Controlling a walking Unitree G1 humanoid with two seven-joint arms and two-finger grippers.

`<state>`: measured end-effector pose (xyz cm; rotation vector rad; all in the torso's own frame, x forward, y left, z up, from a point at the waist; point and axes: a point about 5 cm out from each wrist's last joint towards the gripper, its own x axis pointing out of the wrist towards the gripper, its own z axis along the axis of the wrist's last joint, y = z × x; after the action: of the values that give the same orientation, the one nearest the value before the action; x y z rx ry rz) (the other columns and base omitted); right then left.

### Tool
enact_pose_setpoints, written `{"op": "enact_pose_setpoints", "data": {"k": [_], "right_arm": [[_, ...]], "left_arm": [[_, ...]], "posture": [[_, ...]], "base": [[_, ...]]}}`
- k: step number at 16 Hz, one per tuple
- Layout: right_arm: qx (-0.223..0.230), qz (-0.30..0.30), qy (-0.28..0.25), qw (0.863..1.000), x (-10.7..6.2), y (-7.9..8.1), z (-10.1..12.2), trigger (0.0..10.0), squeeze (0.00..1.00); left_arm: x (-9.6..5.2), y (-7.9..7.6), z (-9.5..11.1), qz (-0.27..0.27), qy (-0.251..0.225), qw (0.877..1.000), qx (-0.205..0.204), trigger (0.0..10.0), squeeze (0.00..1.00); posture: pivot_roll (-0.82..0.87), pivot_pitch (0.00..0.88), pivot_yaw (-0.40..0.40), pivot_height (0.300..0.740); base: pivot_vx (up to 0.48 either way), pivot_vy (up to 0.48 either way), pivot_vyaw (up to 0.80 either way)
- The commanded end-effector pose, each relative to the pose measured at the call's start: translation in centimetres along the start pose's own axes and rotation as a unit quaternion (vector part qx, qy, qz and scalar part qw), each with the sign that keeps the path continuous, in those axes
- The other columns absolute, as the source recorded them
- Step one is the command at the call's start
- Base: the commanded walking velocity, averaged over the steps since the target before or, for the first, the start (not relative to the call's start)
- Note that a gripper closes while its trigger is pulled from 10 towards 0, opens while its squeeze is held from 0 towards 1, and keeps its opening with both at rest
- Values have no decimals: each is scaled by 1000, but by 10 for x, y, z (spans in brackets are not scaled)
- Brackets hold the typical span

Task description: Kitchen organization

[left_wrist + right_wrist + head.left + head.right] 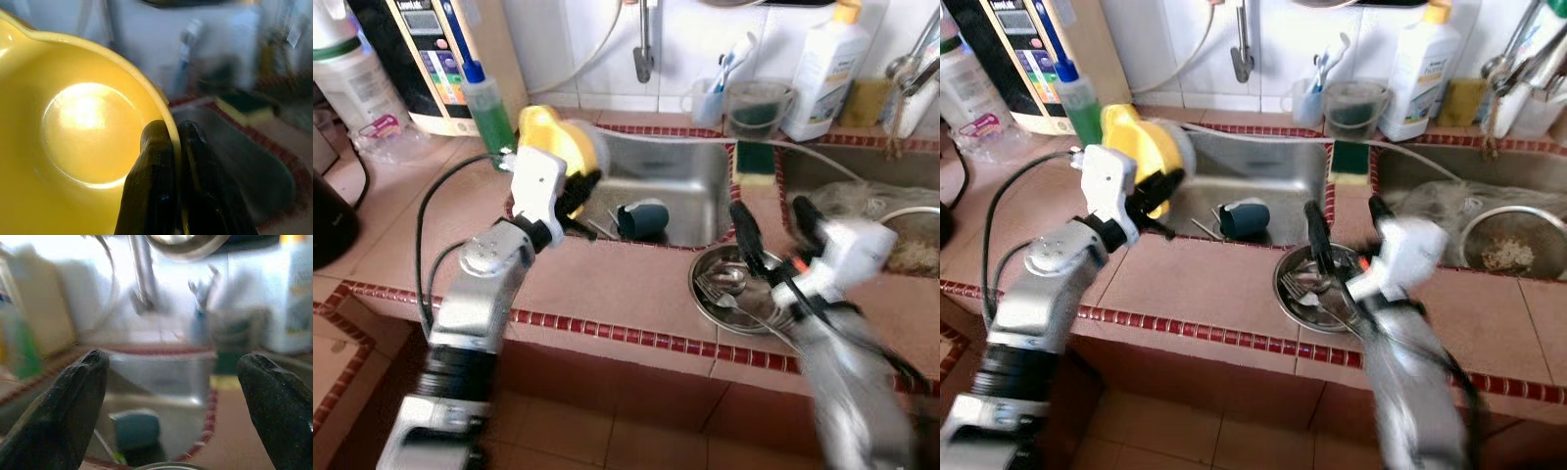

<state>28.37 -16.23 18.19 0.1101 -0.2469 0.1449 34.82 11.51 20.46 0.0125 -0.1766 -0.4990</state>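
Note:
My left gripper (579,191) is shut on the rim of a yellow bowl (554,140), held tilted over the left edge of the steel sink (680,186). In the left wrist view the two fingers (151,171) pinch the yellow bowl's (73,127) rim. A dark teal cup (642,217) lies on its side in the sink, also seen in the right wrist view as a teal cup (136,429). My right gripper (773,230) stands open above a steel bowl (736,284) holding forks (729,299) on the counter's front edge, its fingers (73,396) wide apart.
A green-and-yellow sponge (754,162) lies on the divider between the sinks. A strainer (1513,245) sits in the right basin. A green soap bottle (489,108), a microwave oven (421,49), a white bottle (824,69) and a cup of toothbrushes (710,93) stand at the back.

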Motion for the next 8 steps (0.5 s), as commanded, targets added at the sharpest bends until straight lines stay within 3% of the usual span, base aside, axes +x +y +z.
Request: {"op": "enact_pose_setpoints", "data": {"k": [1, 2, 4, 8], "right_arm": [[-9, -4, 17, 1000, 5, 5, -6, 10000, 0], [-16, -1, 9, 1000, 16, 12, -6, 10000, 0], [-22, -6, 4, 1000, 25, 14, -4, 10000, 0], [-46, -17, 1, 999, 37, 15, -8, 10000, 0]], "left_arm": [[0, 4, 1, 34, -10, 999, -7, 10000, 0], [0, -6, -5, 47, -8, 999, -16, 10000, 0], [-1, -10, -11, 65, -4, 998, -26, 10000, 0], [0, -1, -16, 115, 8, 993, 6, 10000, 0]], "posture": [[-251, 45, 74, 740], [-245, 27, 66, 740], [-238, 17, 63, 740], [-221, 0, 54, 740]], "base": [[0, 0, 0], [0, 0, 0], [0, 0, 0], [0, 0, 0]]}}
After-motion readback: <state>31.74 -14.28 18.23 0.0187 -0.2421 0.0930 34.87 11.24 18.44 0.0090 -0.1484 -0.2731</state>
